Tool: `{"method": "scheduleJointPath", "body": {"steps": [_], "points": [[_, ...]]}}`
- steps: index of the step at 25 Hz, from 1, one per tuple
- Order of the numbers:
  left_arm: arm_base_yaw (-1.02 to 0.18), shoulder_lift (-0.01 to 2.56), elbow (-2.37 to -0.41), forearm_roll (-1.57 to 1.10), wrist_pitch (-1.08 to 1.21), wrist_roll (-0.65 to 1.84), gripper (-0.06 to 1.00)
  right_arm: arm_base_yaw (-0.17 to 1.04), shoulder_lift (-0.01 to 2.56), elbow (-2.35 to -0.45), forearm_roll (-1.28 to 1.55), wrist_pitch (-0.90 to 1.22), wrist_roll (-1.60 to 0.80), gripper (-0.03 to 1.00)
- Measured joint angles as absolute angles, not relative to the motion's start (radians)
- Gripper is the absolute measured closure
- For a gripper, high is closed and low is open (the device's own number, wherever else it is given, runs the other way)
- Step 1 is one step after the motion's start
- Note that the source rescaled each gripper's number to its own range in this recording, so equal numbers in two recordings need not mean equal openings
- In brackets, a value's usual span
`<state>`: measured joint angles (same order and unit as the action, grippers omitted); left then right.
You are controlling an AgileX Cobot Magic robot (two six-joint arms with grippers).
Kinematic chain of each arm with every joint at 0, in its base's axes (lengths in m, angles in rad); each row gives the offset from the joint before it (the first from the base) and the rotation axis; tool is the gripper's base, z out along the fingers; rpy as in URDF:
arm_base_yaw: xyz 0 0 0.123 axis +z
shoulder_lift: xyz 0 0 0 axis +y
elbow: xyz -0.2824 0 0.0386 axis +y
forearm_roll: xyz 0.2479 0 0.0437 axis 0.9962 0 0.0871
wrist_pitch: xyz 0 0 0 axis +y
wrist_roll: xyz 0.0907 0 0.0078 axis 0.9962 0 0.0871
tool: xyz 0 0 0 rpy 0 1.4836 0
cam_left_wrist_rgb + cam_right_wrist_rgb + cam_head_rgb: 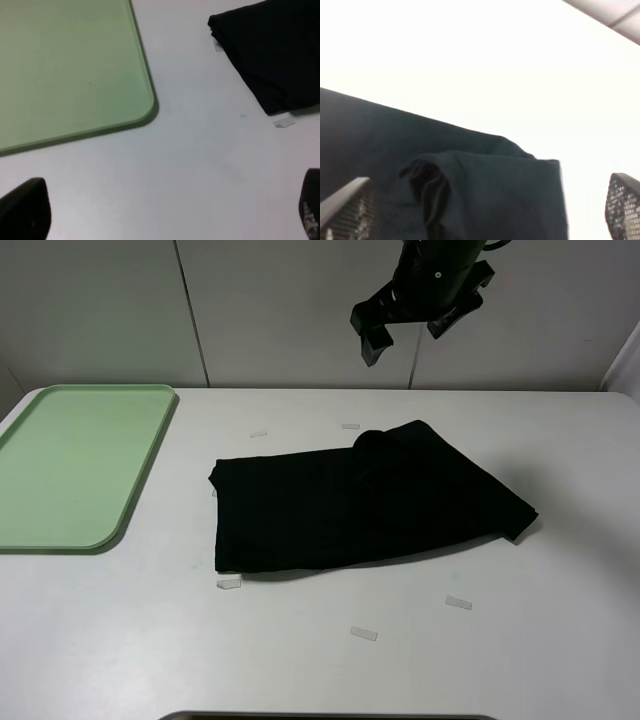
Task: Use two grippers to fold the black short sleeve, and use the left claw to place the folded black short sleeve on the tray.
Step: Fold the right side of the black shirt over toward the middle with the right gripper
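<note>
The black short sleeve (360,502) lies folded into a wide flat bundle in the middle of the white table, with a bunched lump at its far edge. To its left the mint-green tray (80,462) sits with nothing on it. My right gripper (405,337) hangs open high above the shirt's far edge. In the right wrist view the right gripper (485,210) holds nothing, and the shirt (470,175) lies well below it. The exterior view does not show the left arm. Over bare table, my left gripper (167,210) stands open between the tray's corner (145,107) and the shirt's edge (275,55).
Several small clear tape pieces lie around the shirt, such as one (229,583) at its near left corner, another (363,634) nearer the front and one (458,602) to the right. A grey panelled wall stands behind the table.
</note>
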<state>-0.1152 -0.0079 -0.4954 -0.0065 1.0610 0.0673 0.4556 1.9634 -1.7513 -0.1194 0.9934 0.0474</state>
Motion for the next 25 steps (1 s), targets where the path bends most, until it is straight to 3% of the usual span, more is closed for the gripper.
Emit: {"method": "scheduleJointPath", "body": {"steps": [7, 14, 25], "points": [[-0.115, -0.008, -0.495, -0.007, 1.061, 0.067, -0.06, 0.346, 1.968, -1.636, -0.117, 1.038, 0.045, -0.03], [-0.115, -0.008, -0.495, -0.007, 1.061, 0.067, -0.06, 0.244, 1.968, -1.446, -0.104, 0.927, 0.034, -0.03], [-0.115, -0.008, -0.495, -0.007, 1.061, 0.067, -0.06, 0.236, 1.972, -1.28, -0.09, 0.845, -0.138, -0.03]]}}
